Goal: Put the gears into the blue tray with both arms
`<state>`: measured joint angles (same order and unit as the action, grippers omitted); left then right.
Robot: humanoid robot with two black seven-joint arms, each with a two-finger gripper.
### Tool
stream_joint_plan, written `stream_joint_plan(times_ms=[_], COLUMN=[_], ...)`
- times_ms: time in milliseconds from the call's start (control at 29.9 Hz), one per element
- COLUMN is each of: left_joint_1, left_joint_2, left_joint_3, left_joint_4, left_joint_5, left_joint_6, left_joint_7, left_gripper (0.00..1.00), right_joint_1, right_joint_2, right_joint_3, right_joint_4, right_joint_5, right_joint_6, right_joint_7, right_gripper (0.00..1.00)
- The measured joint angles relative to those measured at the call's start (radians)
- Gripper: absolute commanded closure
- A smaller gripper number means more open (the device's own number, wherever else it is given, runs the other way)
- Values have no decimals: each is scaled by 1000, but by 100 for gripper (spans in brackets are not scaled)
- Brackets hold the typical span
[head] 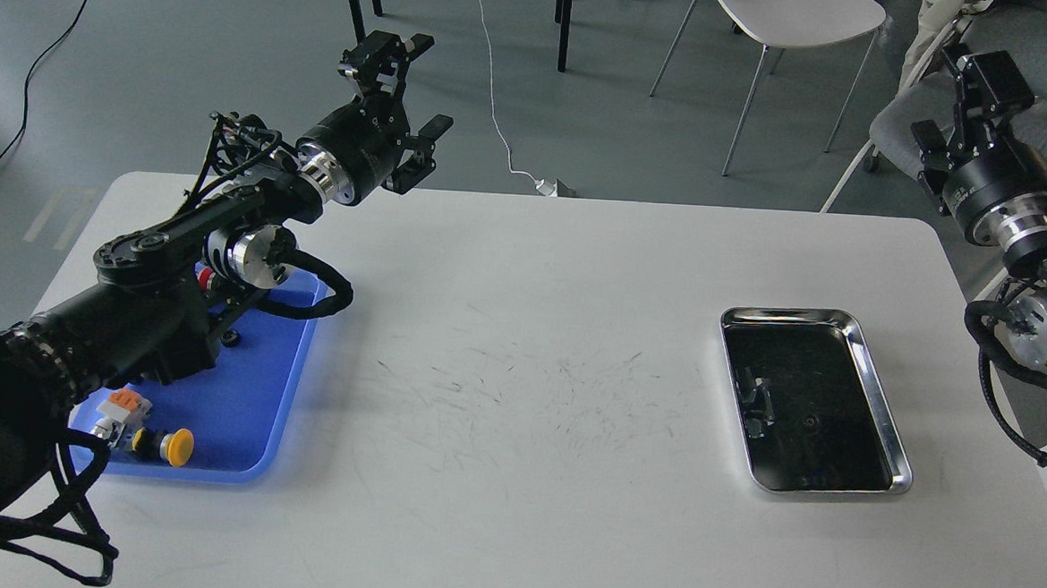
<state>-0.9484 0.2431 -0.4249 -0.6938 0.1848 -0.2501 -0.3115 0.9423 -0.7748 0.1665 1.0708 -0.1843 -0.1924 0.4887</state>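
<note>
- Our left gripper [413, 100] is raised beyond the white surface's [518, 401] far edge, fingers spread apart, empty.
- Our right gripper [955, 101] is raised too; its fingers are spread apart, empty.
- Flat blue plastic tray [249, 405] lies below the left gripper, a tiny black gear [232, 339] inside.
</note>
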Motion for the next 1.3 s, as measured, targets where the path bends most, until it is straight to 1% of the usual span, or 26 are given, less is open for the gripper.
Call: stream_joint_plan(times_ms=[134,201,435,635,736,769,869,1137,1304], left_joint_1=[14,19,22,22,22,22,22,21,20], left_joint_2=[-7,-10,-13,-38,-41,-41,-44,-43,-41], left_joint_3=[-34,-44,-50,-52,-51,-51,-51,-51,-52], left_joint_4=[2,2,4,9,12,13,14,19,19], left_joint_5=[-20,-27,-30,-32,-32,-32,-32,-33,-33], left_joint_6=[10,20,44,50,50,51,53,60,60], left_joint_7=[14,15,8,6,4,3,1,-6,-11], left_gripper=[3,3,3,3,3,3,3,3,3], right_joint_1=[2,1,22,47,49,50,58,74,68], right_joint_2=[-33,-62,-139,-207,-234,-238,-255,-298,-299], right_joint_3=[-34,-40,-149,-217,-223,-223,-220,-209,-217], right_joint_4=[38,59,121,128,127,127,127,185,193], right_joint_5=[-18,-57,-323,-504,-618,-647,-693,-695,-709], right_joint_6=[7,28,152,262,299,307,314,320,323], right_joint_7=[0,0,0,0,0,0,0,0,0], right_gripper=[4,4,4,4,3,2,1,3,3])
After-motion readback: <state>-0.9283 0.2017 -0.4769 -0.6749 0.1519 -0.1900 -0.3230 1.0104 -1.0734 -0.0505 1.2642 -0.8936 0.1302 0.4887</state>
